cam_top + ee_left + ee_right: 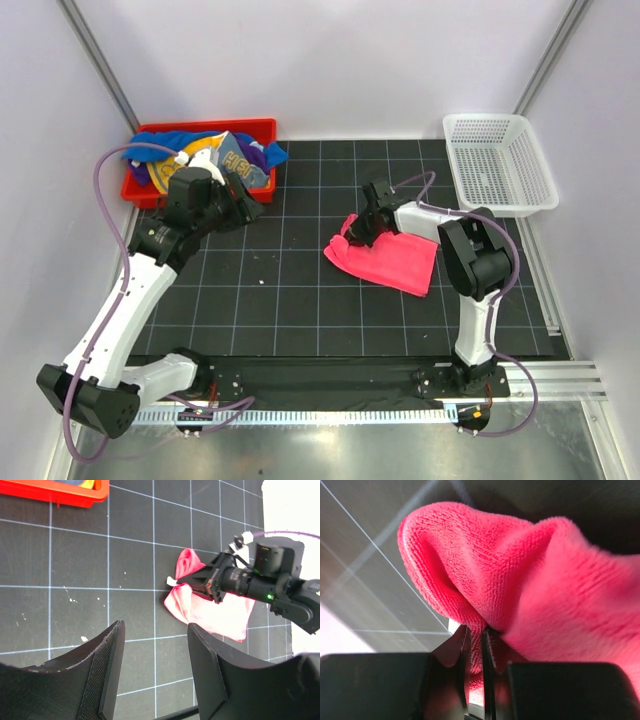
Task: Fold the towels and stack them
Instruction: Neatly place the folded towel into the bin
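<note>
A hot pink towel lies part folded on the black grid mat right of centre. My right gripper is shut on its left edge, and the right wrist view shows the pink towel pinched between the two fingers and bulging above them. The left wrist view looks across at that pink towel and the right arm's wrist. My left gripper hangs open above bare mat, holding nothing; in the top view the left gripper sits just below the bin. Several other towels, blue, yellow and purple, are heaped in the red bin.
The red plastic bin stands at the back left, its corner in the left wrist view as the red bin. A white mesh basket stands at the back right. White walls enclose the mat on three sides.
</note>
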You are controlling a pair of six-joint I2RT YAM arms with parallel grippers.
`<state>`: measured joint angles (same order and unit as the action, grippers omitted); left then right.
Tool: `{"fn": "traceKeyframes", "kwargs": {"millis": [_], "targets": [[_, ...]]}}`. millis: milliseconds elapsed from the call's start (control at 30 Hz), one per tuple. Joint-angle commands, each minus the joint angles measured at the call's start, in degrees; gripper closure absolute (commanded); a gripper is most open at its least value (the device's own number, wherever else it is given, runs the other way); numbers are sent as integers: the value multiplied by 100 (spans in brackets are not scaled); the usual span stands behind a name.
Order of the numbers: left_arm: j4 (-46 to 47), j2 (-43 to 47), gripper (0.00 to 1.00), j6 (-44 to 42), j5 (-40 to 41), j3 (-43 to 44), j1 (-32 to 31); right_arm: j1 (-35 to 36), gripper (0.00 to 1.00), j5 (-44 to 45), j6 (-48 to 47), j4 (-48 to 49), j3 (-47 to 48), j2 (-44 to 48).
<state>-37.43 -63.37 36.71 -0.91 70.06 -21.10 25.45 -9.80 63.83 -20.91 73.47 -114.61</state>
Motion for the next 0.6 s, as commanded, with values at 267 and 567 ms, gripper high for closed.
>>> {"fn": "traceKeyframes", "kwargs": {"millis": [267, 567], "targets": [[34, 53, 43, -129, -111, 148, 106, -1437, 99, 1991, 499, -62, -1678, 1036], [52, 176, 43, -120, -164, 148, 115, -2465, 99, 1869, 77, -449, -2249, 2012]]}}
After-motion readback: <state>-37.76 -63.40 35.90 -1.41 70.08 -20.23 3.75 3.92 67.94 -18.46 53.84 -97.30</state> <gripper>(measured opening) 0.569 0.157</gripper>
